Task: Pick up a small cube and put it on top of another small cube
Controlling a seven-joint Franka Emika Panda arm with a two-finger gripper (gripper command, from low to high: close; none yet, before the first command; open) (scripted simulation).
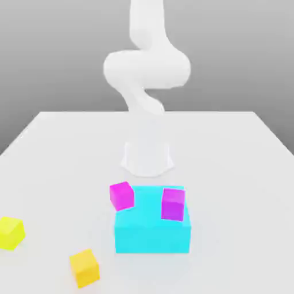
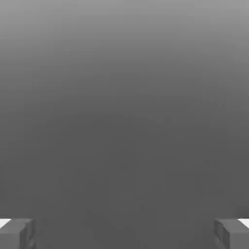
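Observation:
The small amber cube [image 1: 84, 267] rests on the white table near the front edge, at the exterior view's left of centre. The bright lemon-yellow cube [image 1: 10, 232] sits further to the exterior view's left, a short gap from the amber one. In the hand view my gripper [image 2: 124, 234] is open, its two grey fingertips [image 2: 17, 234] far apart with nothing between them, facing blank grey background. The white arm [image 1: 146, 69] rises from its base behind the blocks and runs out of the top of the exterior view.
A large cyan block [image 1: 152, 229] stands in front of the arm's base [image 1: 146, 159]. One magenta cube [image 1: 122, 196] sits on the cyan block's back left corner and another magenta cube [image 1: 173, 204] sits on its top. The white table [image 1: 241, 189] spreads around them.

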